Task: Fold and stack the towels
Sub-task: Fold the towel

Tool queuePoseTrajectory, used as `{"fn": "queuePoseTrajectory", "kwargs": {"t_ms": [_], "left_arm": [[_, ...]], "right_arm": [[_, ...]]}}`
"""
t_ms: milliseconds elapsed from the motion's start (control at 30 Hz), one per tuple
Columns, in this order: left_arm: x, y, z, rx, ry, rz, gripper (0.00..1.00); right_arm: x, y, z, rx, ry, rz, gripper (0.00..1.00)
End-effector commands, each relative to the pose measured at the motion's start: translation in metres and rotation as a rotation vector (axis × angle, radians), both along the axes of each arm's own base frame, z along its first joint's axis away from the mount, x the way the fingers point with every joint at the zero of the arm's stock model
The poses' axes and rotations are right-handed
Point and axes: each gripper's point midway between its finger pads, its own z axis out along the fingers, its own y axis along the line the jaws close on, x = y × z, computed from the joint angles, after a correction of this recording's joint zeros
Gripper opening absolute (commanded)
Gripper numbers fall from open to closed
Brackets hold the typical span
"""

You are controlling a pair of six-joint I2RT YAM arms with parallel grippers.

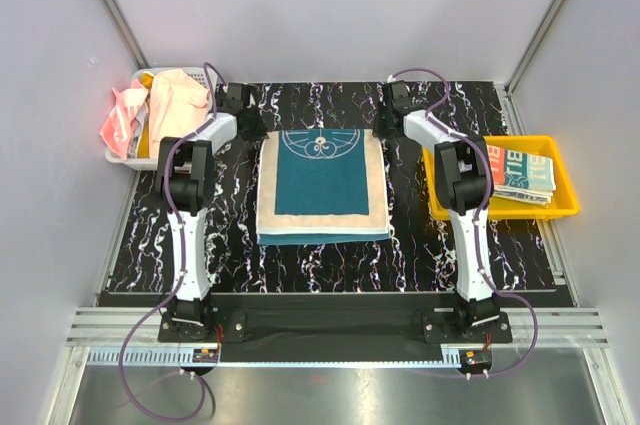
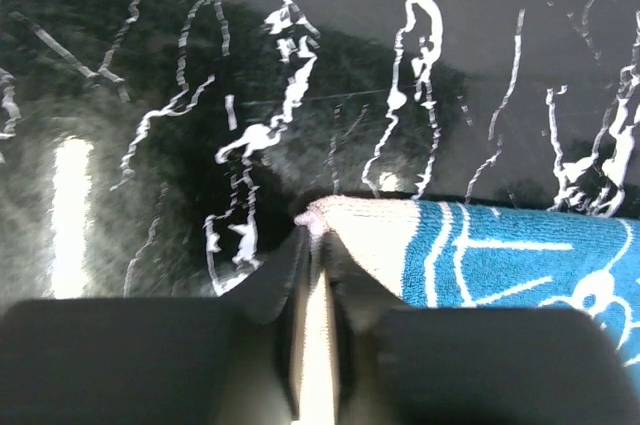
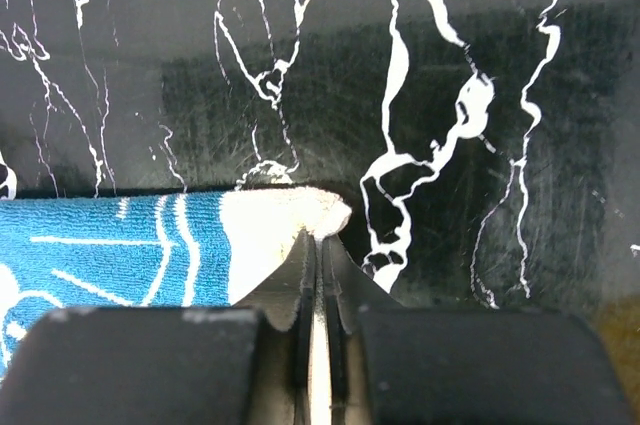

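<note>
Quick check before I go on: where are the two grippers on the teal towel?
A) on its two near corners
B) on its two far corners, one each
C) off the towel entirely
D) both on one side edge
B: the left gripper and the right gripper each have jaws pinched on a cream corner of the teal towel, at its far edge.

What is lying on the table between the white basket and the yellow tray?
The teal-and-cream towel lies flat there, seen in the top view. The left gripper and right gripper each pinch one far corner of it.
</note>
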Motion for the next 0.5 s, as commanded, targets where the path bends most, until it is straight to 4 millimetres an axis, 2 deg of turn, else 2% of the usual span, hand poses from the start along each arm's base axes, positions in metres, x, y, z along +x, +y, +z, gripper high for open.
{"fn": "queuePoseTrajectory", "kwargs": {"t_ms": [0, 67, 100, 267, 333, 367, 433, 467], "left_arm": [[0.02, -0.003, 0.016, -0.07, -0.068, 0.001, 0.07], [0.029, -0.007, 0.037, -0.125, -0.125, -0.005, 0.01], [0.031, -0.007, 0.043, -0.133, -0.142, -0.004, 0.01], [0.041, -0.009, 0.101, -0.154, -0.269, -0.008, 0.0], [0.038, -0.009, 0.11, -0.152, -0.285, -0.004, 0.0], [0.037, -0.008, 0.125, -0.157, -0.319, 0.001, 0.0], [0.029, -0.005, 0.124, -0.152, -0.313, 0.017, 0.0], [0.027, -0.006, 0.138, -0.165, -0.345, 0.016, 0.0]], "right_arm": [[0.017, -0.011, 0.01, 0.005, -0.045, -0.007, 0.03], [0.022, -0.012, 0.026, 0.02, -0.083, -0.007, 0.02], [0.025, -0.015, 0.034, 0.029, -0.096, -0.017, 0.01], [0.034, -0.017, 0.077, 0.061, -0.185, -0.022, 0.0], [0.032, -0.018, 0.093, 0.069, -0.219, -0.02, 0.0], [0.032, -0.018, 0.101, 0.074, -0.242, -0.019, 0.0], [0.028, -0.019, 0.115, 0.087, -0.275, -0.025, 0.0], [0.025, -0.019, 0.12, 0.094, -0.281, -0.027, 0.0]]}}
